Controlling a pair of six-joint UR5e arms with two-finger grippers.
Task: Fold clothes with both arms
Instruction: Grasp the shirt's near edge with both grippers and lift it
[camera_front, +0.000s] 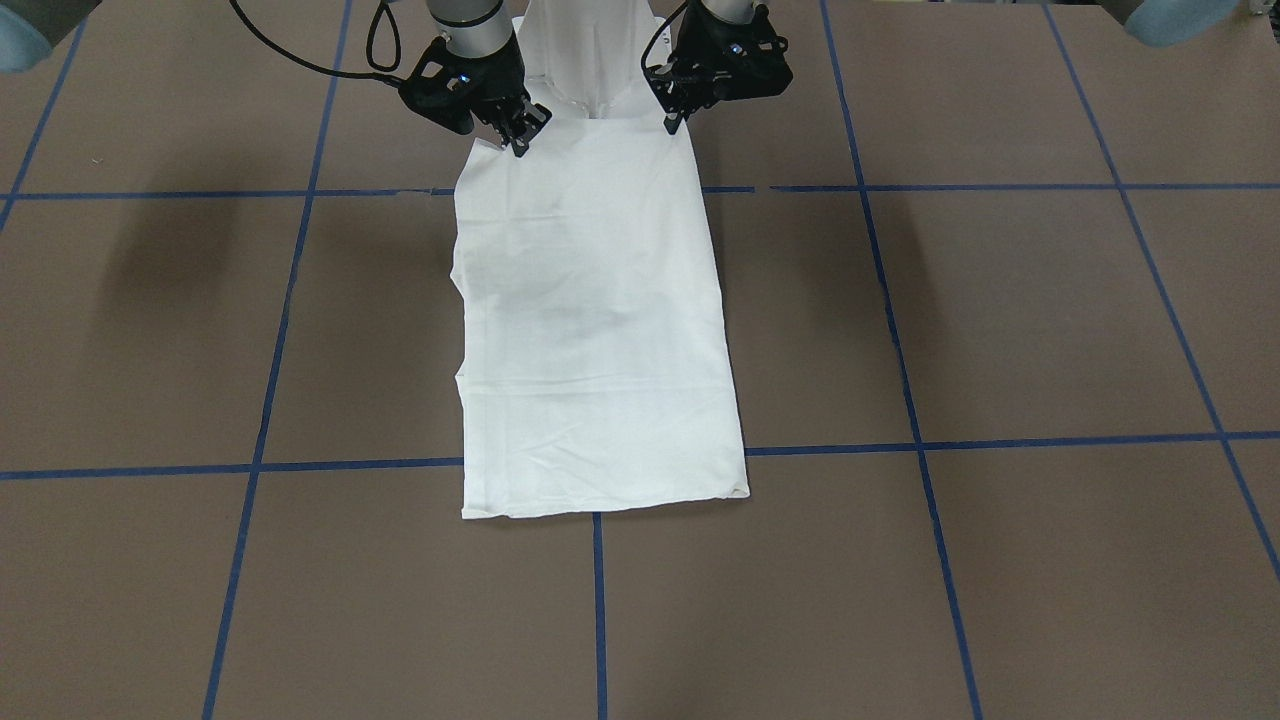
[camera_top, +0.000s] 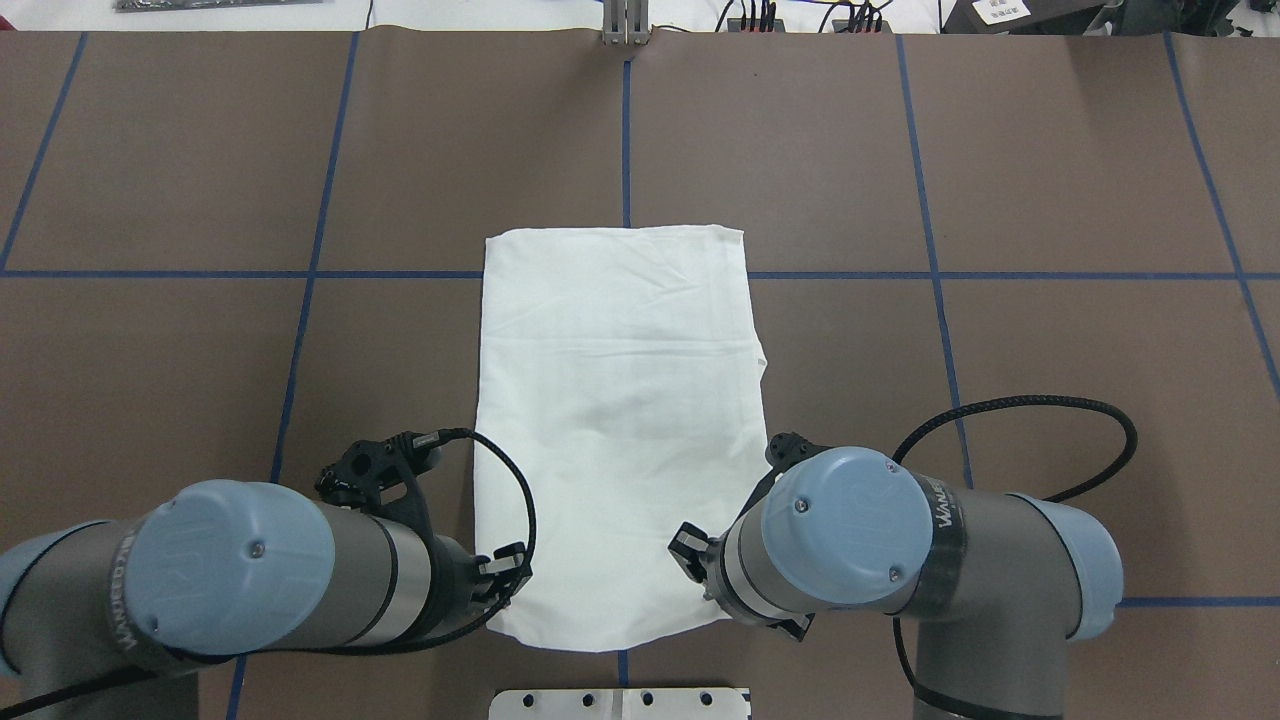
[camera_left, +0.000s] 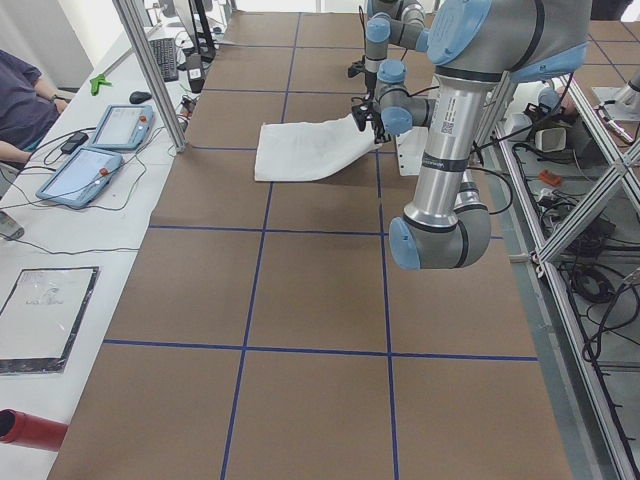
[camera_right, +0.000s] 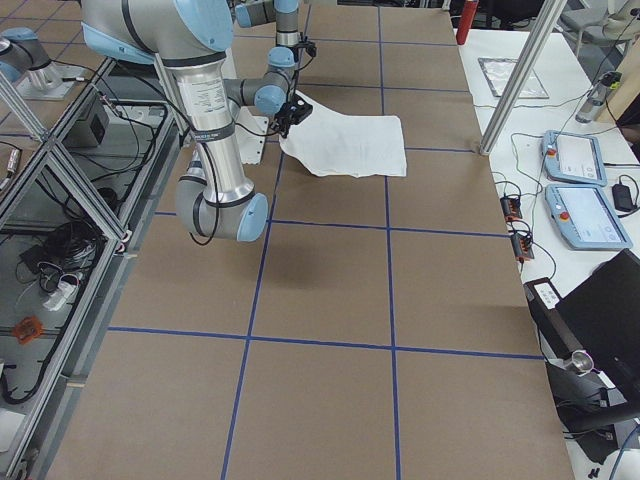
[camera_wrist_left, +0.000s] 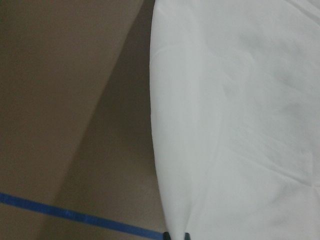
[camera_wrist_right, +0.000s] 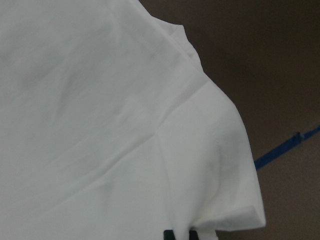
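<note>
I have the shirt (camera_front: 600, 330) lying in the middle of the bench (camera_front: 1000, 320). It is folded into a long, narrow white strip that runs away from the robot's base and crosses two of the blue tape lines (camera_front: 1000, 186). Its far end lies flat on the bench. The end nearest the base is raised off the surface, and in the side views the cloth slopes up to where it is held.

The left fingers (camera_front: 673, 122) are pinched closed on one corner of that raised end. The right fingers (camera_front: 520, 140) are pinched closed on the other corner. In each wrist view I see two dark tips close together at the bottom edge, with white cloth between them.

The side facing up is plain white with light creases. The left arm (camera_top: 230, 570) and the right arm (camera_top: 850, 530) sit low on either side of the shirt's near end.
</note>
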